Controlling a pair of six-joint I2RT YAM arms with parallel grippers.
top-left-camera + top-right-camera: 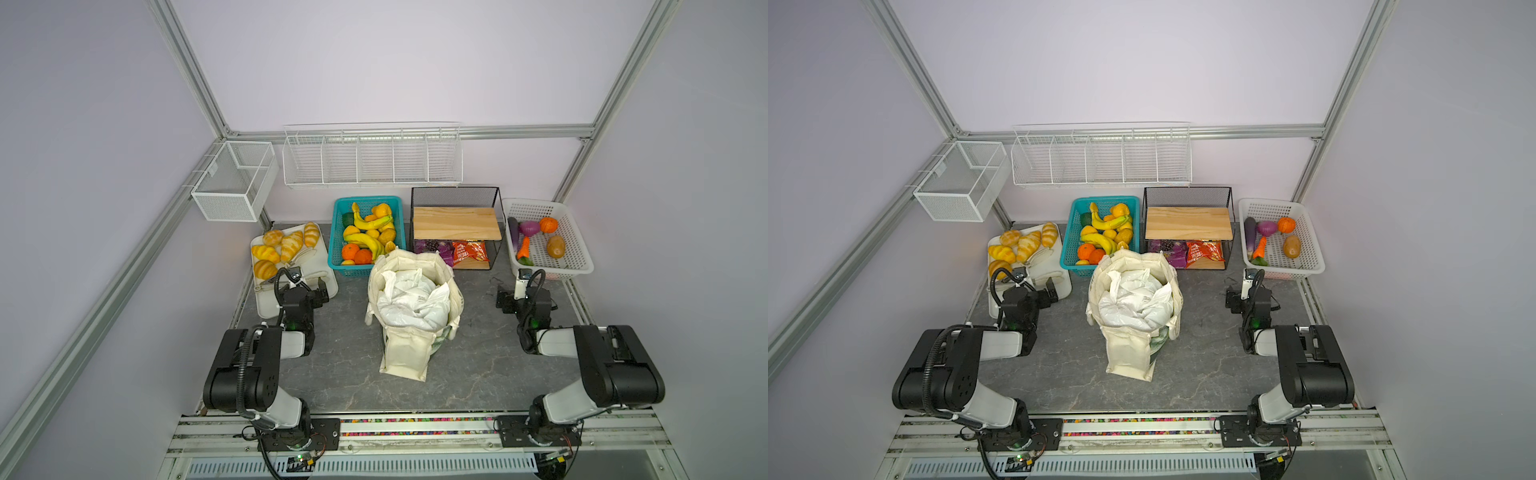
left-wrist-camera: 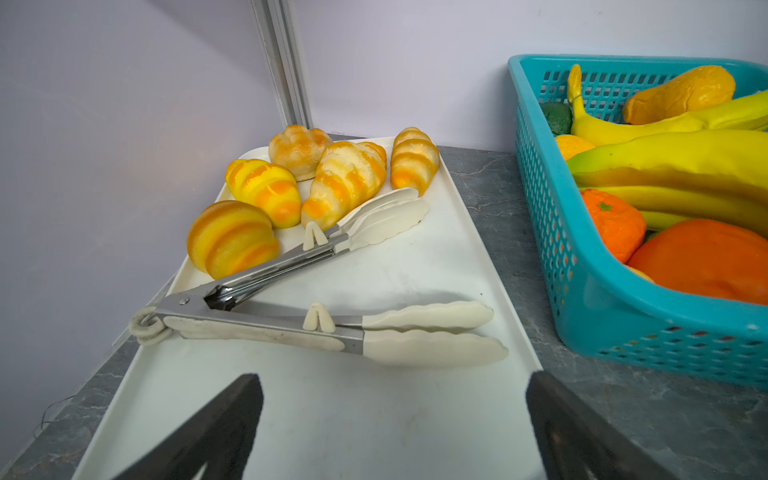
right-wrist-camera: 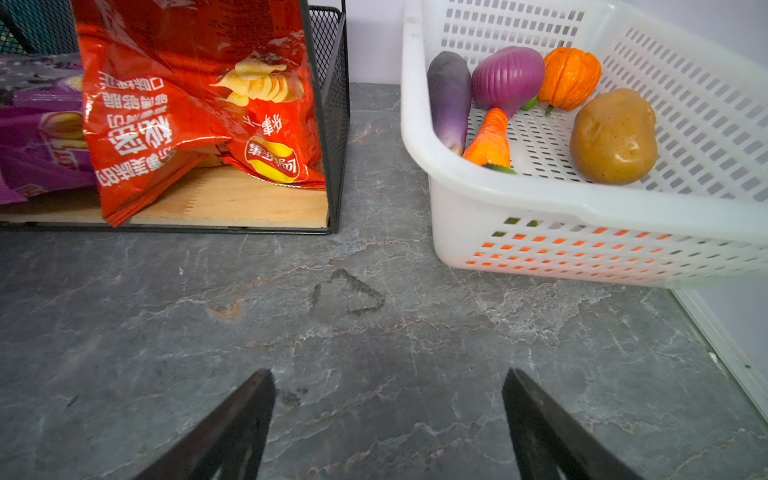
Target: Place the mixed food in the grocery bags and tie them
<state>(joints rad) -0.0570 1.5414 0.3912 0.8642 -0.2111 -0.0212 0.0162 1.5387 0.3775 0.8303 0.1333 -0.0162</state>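
Left fingers (image 2: pixel 216 432) and right fingers (image 3: pixel 232 428) spread wide.

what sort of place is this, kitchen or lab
Probably a robot test cell, not a real kitchen or shop: an aluminium frame with blank walls boxes in the table, two robot arms sit on a front rail, and the teal basket and white basket hold toy-looking produce.

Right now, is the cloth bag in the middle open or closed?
Open. The canvas tote stands on the table with its mouth spread wide, and the crumpled white plastic bag shows inside it in both top views.
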